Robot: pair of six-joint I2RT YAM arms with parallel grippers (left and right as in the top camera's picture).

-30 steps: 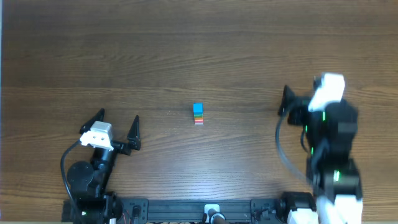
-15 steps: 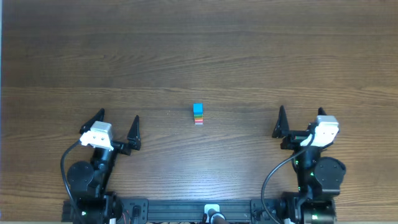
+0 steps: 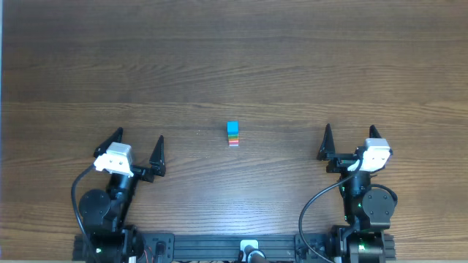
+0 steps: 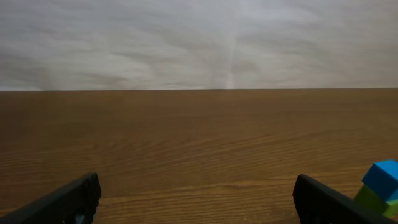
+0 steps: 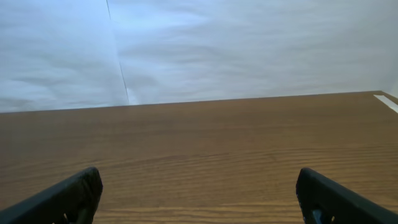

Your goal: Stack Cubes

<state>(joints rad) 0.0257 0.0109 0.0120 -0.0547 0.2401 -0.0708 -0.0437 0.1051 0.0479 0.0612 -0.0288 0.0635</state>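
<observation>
The black, tapered fingers (image 3: 158, 150) of the left gripper (image 3: 138, 136) and right gripper (image 3: 349, 130) are spread wide, holding nothing; between them, well apart from both, the cube stack (image 3: 232, 134) stands on the matte wood-grain table (image 3: 234, 58); blue top, green beneath, perhaps orange and red lowest.
</observation>
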